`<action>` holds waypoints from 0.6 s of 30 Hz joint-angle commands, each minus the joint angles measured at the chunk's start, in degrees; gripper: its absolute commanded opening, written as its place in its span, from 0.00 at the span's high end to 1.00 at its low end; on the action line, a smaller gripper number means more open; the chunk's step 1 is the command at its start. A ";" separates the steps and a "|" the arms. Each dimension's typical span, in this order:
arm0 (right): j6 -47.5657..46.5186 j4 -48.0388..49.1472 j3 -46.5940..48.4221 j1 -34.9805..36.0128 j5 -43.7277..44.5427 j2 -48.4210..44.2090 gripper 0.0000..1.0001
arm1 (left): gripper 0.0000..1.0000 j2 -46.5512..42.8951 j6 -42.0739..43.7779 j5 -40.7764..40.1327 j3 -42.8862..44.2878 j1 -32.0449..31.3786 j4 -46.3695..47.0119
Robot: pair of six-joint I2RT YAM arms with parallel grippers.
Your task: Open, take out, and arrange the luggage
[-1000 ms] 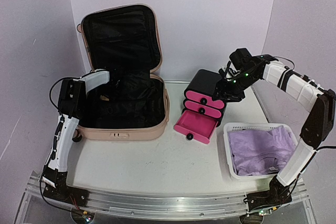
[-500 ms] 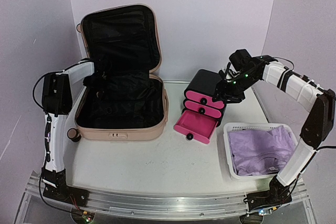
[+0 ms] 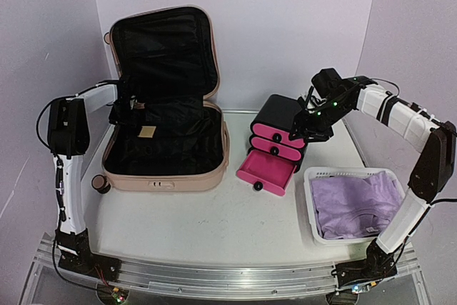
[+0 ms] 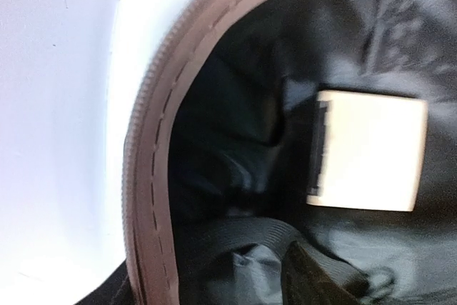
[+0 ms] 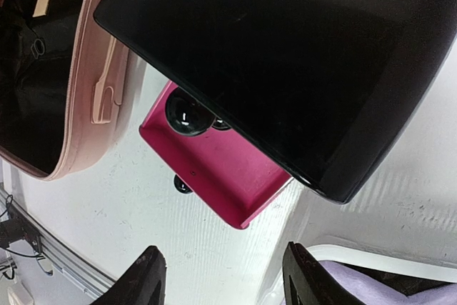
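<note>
The pale pink luggage (image 3: 166,176) lies open at the back left, its lid (image 3: 166,48) upright and black lining showing. My left gripper (image 3: 125,110) is at the case's left rear rim. The left wrist view shows that rim (image 4: 150,141), the lining, a black strap (image 4: 235,237) and a pale card (image 4: 368,151). Its jaws (image 4: 221,291) look apart and hold nothing. My right gripper (image 3: 314,128) hovers open and empty by the black-and-pink drawer box (image 3: 280,116). In its wrist view (image 5: 228,276) the box's black top is close by.
The drawer box's bottom pink drawer (image 3: 265,171) is pulled out and empty. It also shows in the right wrist view (image 5: 221,169). A white basket (image 3: 350,171) with lilac cloth (image 3: 353,205) stands front right. A luggage wheel (image 3: 100,185) sticks out at the case's front left.
My left arm has risen and shifted a little left by the case's left rear rim. A pale card now shows on the lining. The right arm has not moved.
</note>
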 commanded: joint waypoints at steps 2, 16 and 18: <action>0.22 0.77 -0.28 -0.02 -0.04 -2.20 0.43 | 0.34 -3.95 -1.93 10.70 2.52 -1.95 3.15; 0.83 0.74 1.09 -0.10 -0.58 -2.23 0.43 | 0.14 10.10 1.73 3.09 14.11 -8.16 1.47; 0.89 0.75 1.29 -0.05 -0.78 -2.30 0.43 | 0.14 10.02 0.94 4.67 14.61 -8.23 0.58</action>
